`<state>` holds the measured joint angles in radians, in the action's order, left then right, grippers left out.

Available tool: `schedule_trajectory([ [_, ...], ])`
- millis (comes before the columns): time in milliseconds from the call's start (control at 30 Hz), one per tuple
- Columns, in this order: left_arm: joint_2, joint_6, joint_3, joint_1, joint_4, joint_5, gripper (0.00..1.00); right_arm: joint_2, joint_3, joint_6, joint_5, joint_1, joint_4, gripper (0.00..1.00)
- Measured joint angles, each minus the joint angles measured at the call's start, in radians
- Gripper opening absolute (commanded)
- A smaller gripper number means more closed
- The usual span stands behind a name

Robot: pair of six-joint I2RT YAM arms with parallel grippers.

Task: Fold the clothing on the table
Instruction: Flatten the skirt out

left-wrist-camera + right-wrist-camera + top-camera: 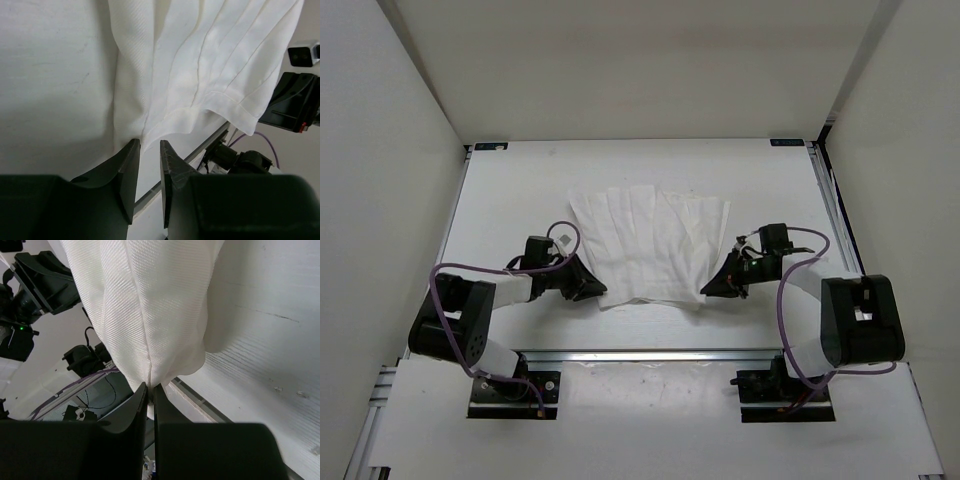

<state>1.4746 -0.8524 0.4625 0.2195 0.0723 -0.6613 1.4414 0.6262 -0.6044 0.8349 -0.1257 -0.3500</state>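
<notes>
From above, the clothing (650,245) lies spread on the bench (520,200), with the left gripper (590,292) at its near left corner and the right gripper (710,288) at its near right. Left wrist: jaws narrowly apart, cloth edge at their tips — whether pinched, I cannot tell. Right wrist: jaws closed on a bunched fold.
</notes>
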Motion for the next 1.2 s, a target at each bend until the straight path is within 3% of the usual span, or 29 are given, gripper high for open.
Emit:
schedule_trajectory([
  [333,0.018,0.033,-0.002,0.079,-0.015,0.072,0.33,0.020,0.013,-0.011,0.005,-0.004,0.016,0.00],
  [500,0.057,0.043,0.031,0.146,0.001,0.076,0.33,-0.007,-0.037,-0.026,-0.008,0.063,0.026,0.00],
  [833,0.064,0.087,0.047,0.092,-0.034,0.060,0.34,-0.002,-0.058,0.011,-0.199,0.112,-0.140,0.00],
  [967,0.058,0.134,0.090,0.047,-0.119,0.069,0.35,0.035,-0.040,0.023,-0.276,0.104,-0.211,0.00],
  [1200,0.013,0.308,0.207,0.084,-0.345,0.279,0.33,0.069,-0.031,0.040,-0.320,0.106,-0.238,0.00],
])
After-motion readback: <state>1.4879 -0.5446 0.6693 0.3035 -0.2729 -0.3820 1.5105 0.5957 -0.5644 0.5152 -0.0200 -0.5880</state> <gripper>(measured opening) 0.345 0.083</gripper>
